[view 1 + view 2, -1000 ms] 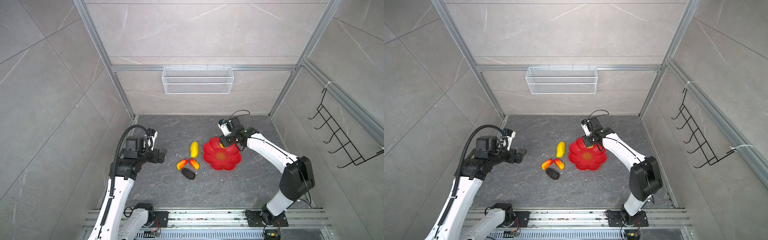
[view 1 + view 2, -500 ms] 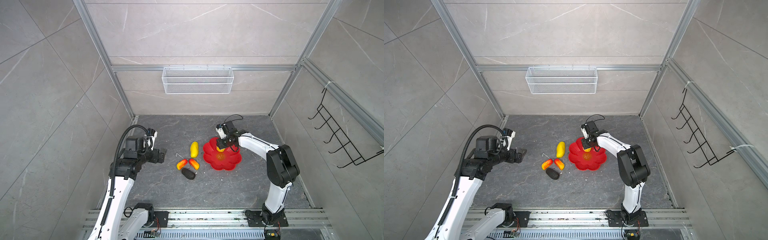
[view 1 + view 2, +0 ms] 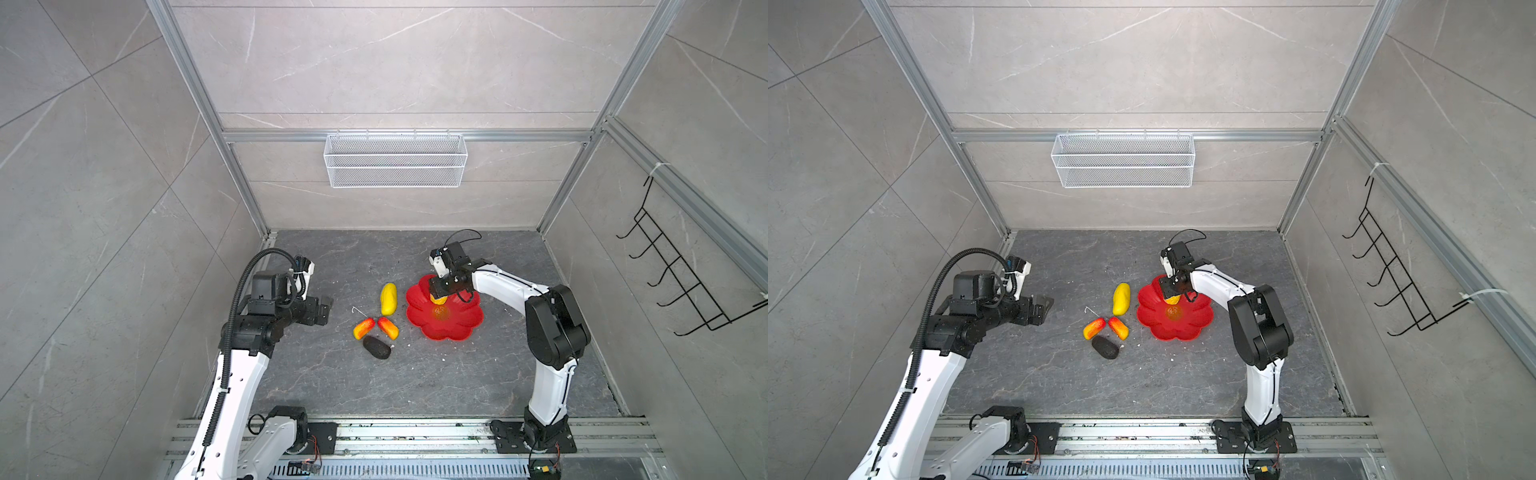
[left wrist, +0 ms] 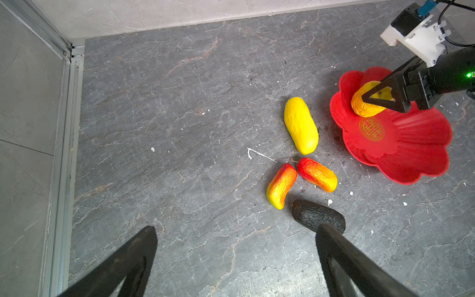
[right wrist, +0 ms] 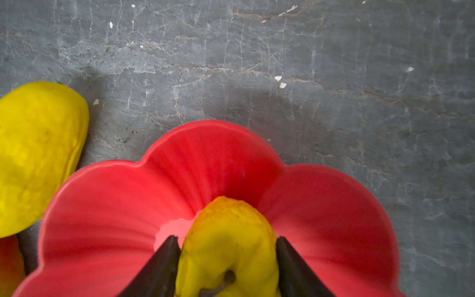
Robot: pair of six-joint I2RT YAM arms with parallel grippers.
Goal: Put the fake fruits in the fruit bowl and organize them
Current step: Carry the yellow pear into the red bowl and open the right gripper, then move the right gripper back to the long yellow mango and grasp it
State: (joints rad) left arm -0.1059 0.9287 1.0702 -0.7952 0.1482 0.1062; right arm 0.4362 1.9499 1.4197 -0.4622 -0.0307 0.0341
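Progress: one of five in. Round fruit (image 4: 357,108) sat in bowl (image 4: 401,149), far-left petal. My right gripper (image 5: 226,237) flanked it closely; grip or release unclear. Left gripper (image 4: 236,227) gaped wide, empty. Long yellow fruit (image 4: 300,126), left red-orange fruit (image 4: 281,186), right red-orange fruit (image 4: 317,174) and black fruit (image 4: 317,216) lay on table (image 4: 180,128), left of bowl.

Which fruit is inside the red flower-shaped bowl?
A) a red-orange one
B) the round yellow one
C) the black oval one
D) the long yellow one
B: the round yellow fruit sits in the red bowl, with the right pincer astride it.
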